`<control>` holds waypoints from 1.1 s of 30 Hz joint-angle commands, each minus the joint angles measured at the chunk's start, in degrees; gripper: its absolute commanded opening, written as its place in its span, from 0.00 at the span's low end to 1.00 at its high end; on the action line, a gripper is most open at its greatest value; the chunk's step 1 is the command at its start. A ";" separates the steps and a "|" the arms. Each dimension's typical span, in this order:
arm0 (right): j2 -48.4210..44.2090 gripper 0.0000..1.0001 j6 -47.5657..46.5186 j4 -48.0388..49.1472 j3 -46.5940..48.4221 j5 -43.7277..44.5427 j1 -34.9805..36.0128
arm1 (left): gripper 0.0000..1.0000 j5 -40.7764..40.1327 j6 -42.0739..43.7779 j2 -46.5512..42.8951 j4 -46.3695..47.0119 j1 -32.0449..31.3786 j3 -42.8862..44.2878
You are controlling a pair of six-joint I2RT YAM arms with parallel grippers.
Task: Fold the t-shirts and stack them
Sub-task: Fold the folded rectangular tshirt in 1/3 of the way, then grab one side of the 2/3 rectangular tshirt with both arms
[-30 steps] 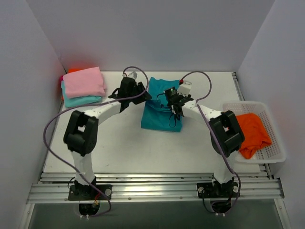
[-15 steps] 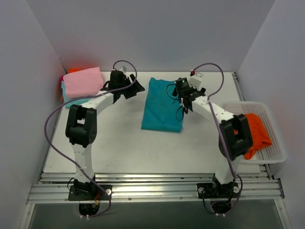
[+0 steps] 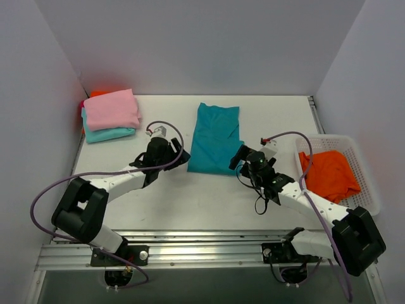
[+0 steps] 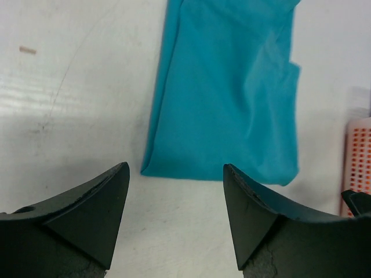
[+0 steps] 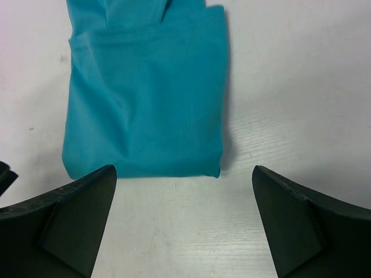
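- Lying folded at 12 o'clock: deep teal t-shirt (image 3: 215,136).
- Left gripper (image 3: 180,156) at its 7 o'clock, right gripper (image 3: 238,158) at 5; both jaws apart, empty.
- Pink t-shirt (image 3: 111,109) atop pale aqua t-shirt (image 3: 107,133), 10 o'clock.
- Orange t-shirt (image 3: 329,176), seemingly crumpled, in mesh basket (image 3: 368,193), 3 o'clock.

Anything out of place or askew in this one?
Nothing spilled or damaged. The pink shirt sits a little crooked on the aqua shirt at the far left, and the teal shirt lies slightly tilted mid-table. The orange shirt is crumpled in the basket.

Pale walls (image 3: 202,44) enclose a white table (image 3: 190,202) on three sides.
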 commanded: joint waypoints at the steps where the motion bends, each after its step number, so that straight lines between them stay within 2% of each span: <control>1: 2.89 1.00 3.22 6.70 -2.68 -3.34 0.45 | 0.74 -2.97 -2.80 2.76 9.16 -1.46 -1.90; 5: 8.09 1.00 3.58 9.61 -3.13 -3.52 0.27 | 0.72 0.46 -3.33 10.22 10.84 -1.81 0.73; 14: 20.39 0.97 3.76 17.16 -2.60 -6.94 -2.10 | 0.71 2.39 -3.86 16.57 14.36 -1.81 3.37; 17: 23.82 0.84 3.67 19.27 -2.16 -8.78 -2.80 | 0.71 2.39 -3.77 17.19 14.54 -1.64 3.90; 18: 25.40 0.72 3.67 20.15 -1.90 -9.31 -2.98 | 0.71 2.39 -3.68 17.28 14.62 -1.55 3.90; 20: 26.73 0.65 3.58 21.03 -1.73 -10.80 -3.59 | 0.68 2.39 -3.60 17.63 15.06 -1.55 3.99; 21: 27.25 0.52 3.58 21.73 -1.55 -11.25 -3.86 | 0.65 3.18 -3.60 17.72 15.24 -1.64 3.90; 23: 28.22 0.34 3.58 22.62 -1.81 -12.13 -4.12 | 0.53 4.06 -3.16 17.89 16.20 -1.64 3.64; 24: 28.49 0.15 3.58 22.71 -1.90 -12.65 -4.21 | 0.36 4.32 -3.07 17.98 16.29 -1.55 3.64; 26: 28.14 0.01 3.49 22.53 -1.81 -12.75 -4.21 | 0.15 4.76 -2.28 18.07 16.74 -1.81 3.73; 27: 27.53 0.00 3.41 21.84 -1.81 -12.40 -4.21 | 0.03 5.11 -2.28 17.89 16.39 -1.90 3.90; 33: 18.85 0.00 3.05 13.69 -2.08 -9.41 -2.46 | 0.02 3.45 -1.22 11.05 14.02 -4.53 0.83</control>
